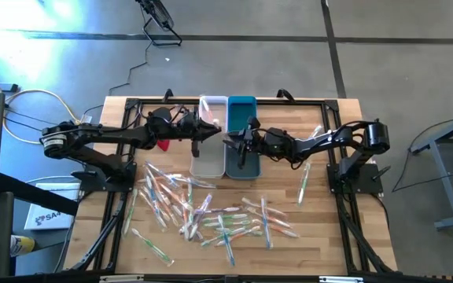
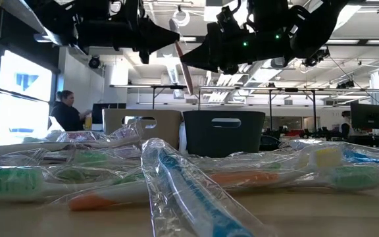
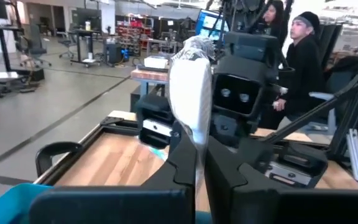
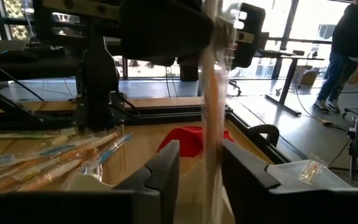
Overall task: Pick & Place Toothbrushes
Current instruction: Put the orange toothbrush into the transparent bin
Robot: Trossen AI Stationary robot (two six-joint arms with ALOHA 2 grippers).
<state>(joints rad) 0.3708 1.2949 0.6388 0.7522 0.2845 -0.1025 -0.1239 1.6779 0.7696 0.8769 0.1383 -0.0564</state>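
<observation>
Above the white bin (image 1: pixel 209 135) and the teal bin (image 1: pixel 241 135) my two grippers meet tip to tip. My left gripper (image 1: pixel 215 130) is shut on one wrapped toothbrush (image 3: pixel 191 93), which also shows as a slanted strip in the low view (image 2: pixel 185 66). My right gripper (image 4: pixel 201 168) is open, and the lower length of that toothbrush (image 4: pixel 211 112) passes between its fingers. I cannot tell whether those fingers touch it. Many more wrapped toothbrushes (image 1: pixel 211 212) lie flat in a heap on the near half of the table. My left gripper pinches the wrapped toothbrush between its two fingers (image 3: pixel 182 163), with the clear wrapper (image 3: pixel 194 146) rising out of the gap. The fingers come level from the table's left and lie across the toothbrush. The toothbrush stands nearly upright, clear of the bins and the table.
A red cloth (image 1: pixel 162 145) lies left of the white bin. A few loose toothbrushes (image 1: pixel 305 185) lie near the right arm's base. A black frame (image 1: pixel 321 101) runs around the table top. People stand in the room beyond (image 3: pixel 303 56).
</observation>
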